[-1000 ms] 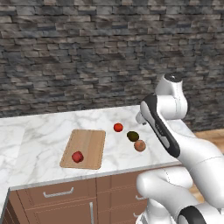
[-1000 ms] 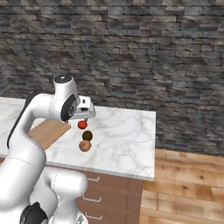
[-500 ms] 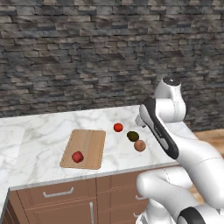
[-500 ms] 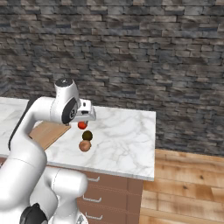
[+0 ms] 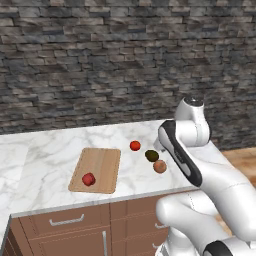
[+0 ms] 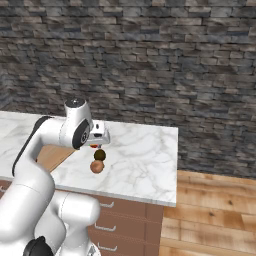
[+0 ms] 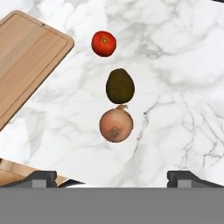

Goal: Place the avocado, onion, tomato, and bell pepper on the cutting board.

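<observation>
The wooden cutting board (image 5: 102, 165) lies on the marble counter with the crimson bell pepper (image 5: 88, 179) on its near part. To its right stand the tomato (image 5: 135, 145), the dark avocado (image 5: 151, 155) and the tan onion (image 5: 160, 166) in a short row. In the hand view the tomato (image 7: 103, 43), avocado (image 7: 120, 85) and onion (image 7: 116, 125) line up, with a corner of the board (image 7: 26, 57) at the left. My gripper (image 7: 112, 177) hangs open above them, nearest the onion, with nothing between its fingers. From the right, the gripper (image 6: 99, 142) hovers just over the avocado (image 6: 99, 154) and onion (image 6: 97, 166).
A dark stone wall (image 5: 100, 65) backs the counter (image 5: 45, 150). The counter's right end (image 6: 170, 165) drops to a wooden floor (image 6: 215, 210). Drawers (image 5: 65, 222) run below the front edge.
The arm has dipped, bringing the open gripper lower over the three loose items. The produce and the board have not moved.
</observation>
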